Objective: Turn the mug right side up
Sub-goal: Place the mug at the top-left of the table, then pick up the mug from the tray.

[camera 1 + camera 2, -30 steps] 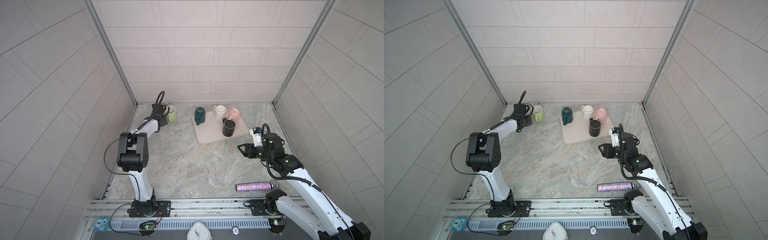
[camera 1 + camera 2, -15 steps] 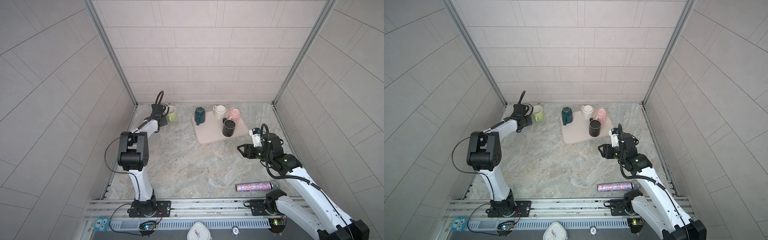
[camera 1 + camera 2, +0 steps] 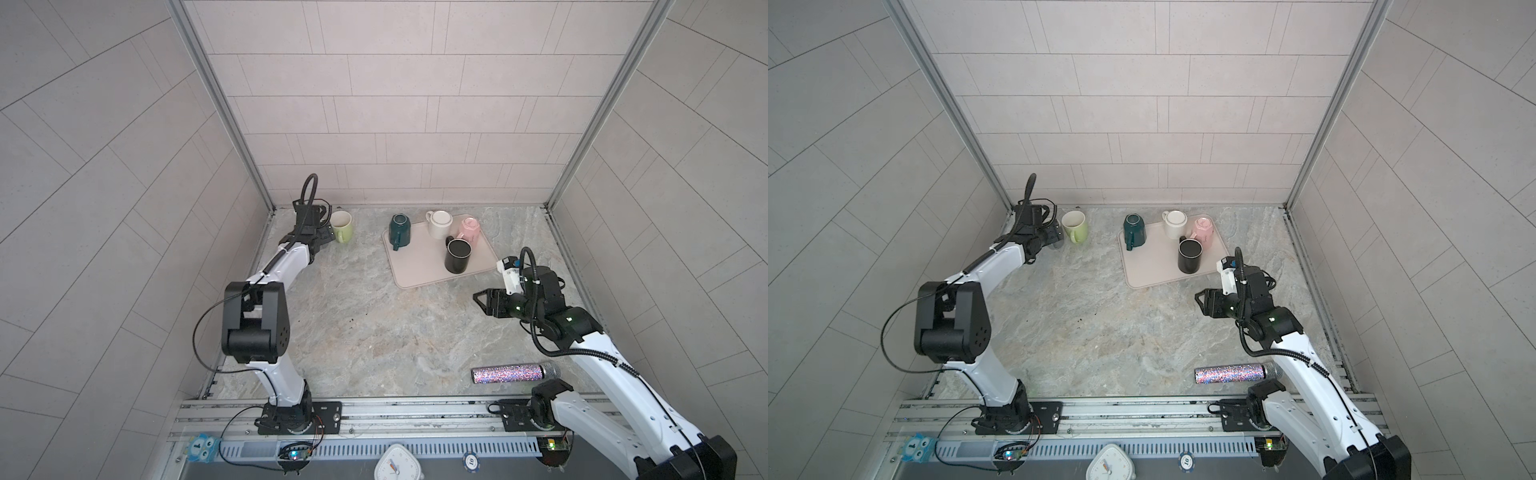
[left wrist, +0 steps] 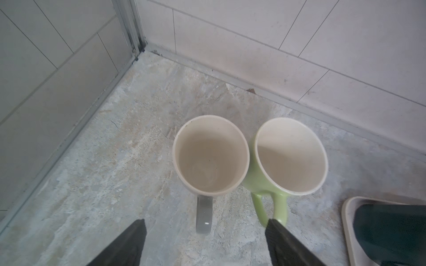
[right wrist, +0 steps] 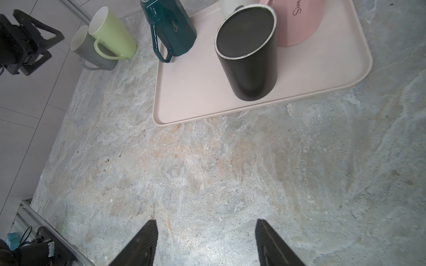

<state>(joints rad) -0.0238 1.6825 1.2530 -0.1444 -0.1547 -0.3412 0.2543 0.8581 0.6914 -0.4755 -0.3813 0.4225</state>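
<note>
The grey mug (image 4: pixel 211 159) stands upright — left pincer (image 4: pixel 205 222) gaping astride its handle, right pincer (image 5: pixel 206 221) apart above the counter (image 5: pixel 207 172).

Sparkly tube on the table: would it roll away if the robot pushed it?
Probably, if pushed sideways: the sparkly glitter-covered cylinder lies on its side on the flat stone-patterned table. Its rounded grey end might make it curve as it rolls. It looks stiff rather than floppy, since it lies quite straight.

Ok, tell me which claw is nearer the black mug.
Right. The right claw hangs over the table just outside the tray, close to the black mug. The left claw is away in the far corner, at the grey mug and green mug.
</note>
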